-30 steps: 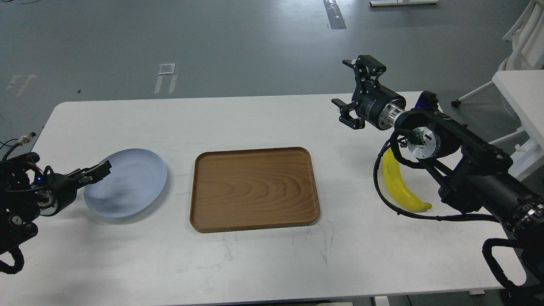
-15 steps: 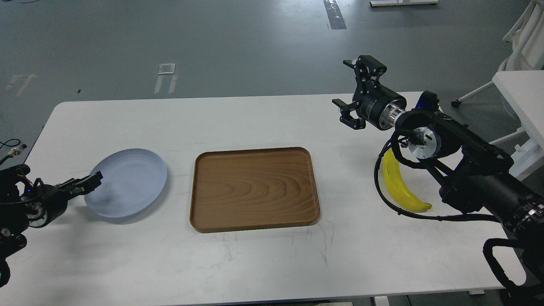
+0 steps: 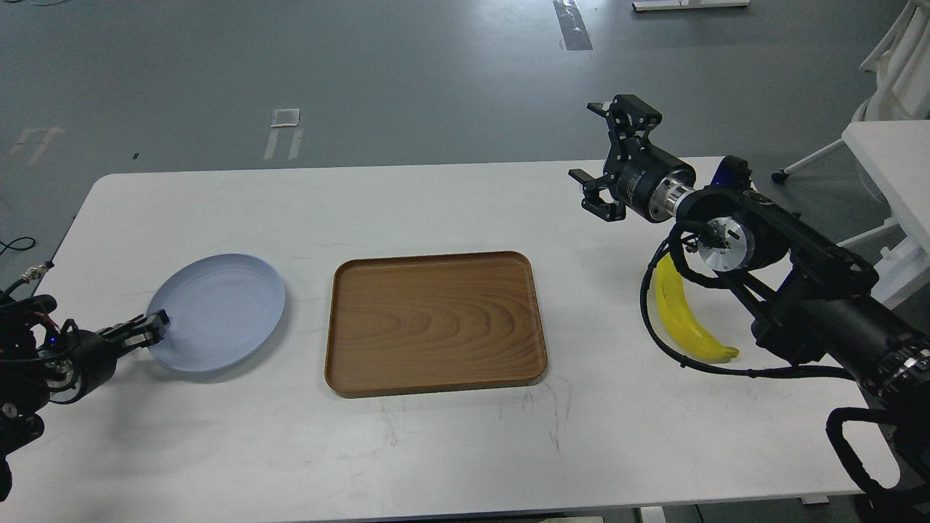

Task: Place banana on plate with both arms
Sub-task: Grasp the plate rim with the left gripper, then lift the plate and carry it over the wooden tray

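The yellow banana (image 3: 681, 318) lies on the white table (image 3: 450, 203) at the right, its top end hidden under my right arm and a black cable. The pale blue-grey plate (image 3: 221, 309) sits flat at the left. My right gripper (image 3: 583, 142) is open and empty, raised above the table's back right, well away from the banana. My left gripper (image 3: 149, 328) is low at the plate's left rim; its dark fingers cannot be told apart, and whether it touches the rim is unclear.
A brown wooden tray (image 3: 436, 319) lies between plate and banana. A second white table (image 3: 890, 156) and a white chair stand beyond the right edge.
My left gripper has drawn back down and left from over the plate to its left rim. The plate, the banana and the right arm have not moved.
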### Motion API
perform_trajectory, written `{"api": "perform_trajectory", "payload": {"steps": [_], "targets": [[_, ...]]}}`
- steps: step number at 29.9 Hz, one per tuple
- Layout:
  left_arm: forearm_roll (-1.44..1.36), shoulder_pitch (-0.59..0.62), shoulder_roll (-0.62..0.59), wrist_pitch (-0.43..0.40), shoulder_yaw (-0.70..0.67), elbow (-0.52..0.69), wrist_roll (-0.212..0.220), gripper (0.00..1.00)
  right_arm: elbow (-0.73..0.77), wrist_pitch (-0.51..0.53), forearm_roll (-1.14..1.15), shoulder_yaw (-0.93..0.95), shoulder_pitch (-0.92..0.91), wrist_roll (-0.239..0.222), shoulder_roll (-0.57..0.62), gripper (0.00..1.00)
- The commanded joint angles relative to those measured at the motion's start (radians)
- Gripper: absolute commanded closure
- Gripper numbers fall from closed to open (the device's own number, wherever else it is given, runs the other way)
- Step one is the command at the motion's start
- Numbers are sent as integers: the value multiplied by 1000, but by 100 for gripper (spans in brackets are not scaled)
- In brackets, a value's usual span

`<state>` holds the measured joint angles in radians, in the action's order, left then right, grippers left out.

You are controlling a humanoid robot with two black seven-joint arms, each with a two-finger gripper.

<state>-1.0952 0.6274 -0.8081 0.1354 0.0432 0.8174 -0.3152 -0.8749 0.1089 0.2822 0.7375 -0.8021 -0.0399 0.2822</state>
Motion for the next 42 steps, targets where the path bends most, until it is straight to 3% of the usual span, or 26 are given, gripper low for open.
{"api": "perform_trajectory", "payload": {"steps": [1, 5, 8, 18, 20, 24, 29, 35, 42], "targets": [[0, 5, 0, 0, 12, -1, -1, 100, 1, -1, 0, 0, 0, 0, 0, 0], [0, 8, 0, 1, 21, -4, -4, 100, 2, -3, 0, -1, 0, 0, 0, 0], [0, 12, -2, 4, 21, -3, -34, 100, 2, -3, 2, -1, 0, 2, 0, 0], [3, 61, -46, 0, 12, 13, -76, 100, -1, -12, 0, -1, 0, 2, 0, 0], [17, 80, -52, -6, 12, 13, -94, 100, -1, -12, 0, -1, 0, 2, 2, 0], [21, 150, -60, -72, 3, 23, -173, 100, -3, -12, 0, 0, -2, 2, 2, 0], [-12, 228, -128, -77, 4, 193, -174, 100, -4, -14, 0, 2, -2, 2, 12, 0], [-228, 308, -112, -51, 1, 332, -174, 100, -4, -12, 0, 0, -2, 3, 14, 0], [-264, 324, 104, -53, 12, 297, -174, 100, -3, -12, 0, -1, -2, 2, 15, 0]]}}
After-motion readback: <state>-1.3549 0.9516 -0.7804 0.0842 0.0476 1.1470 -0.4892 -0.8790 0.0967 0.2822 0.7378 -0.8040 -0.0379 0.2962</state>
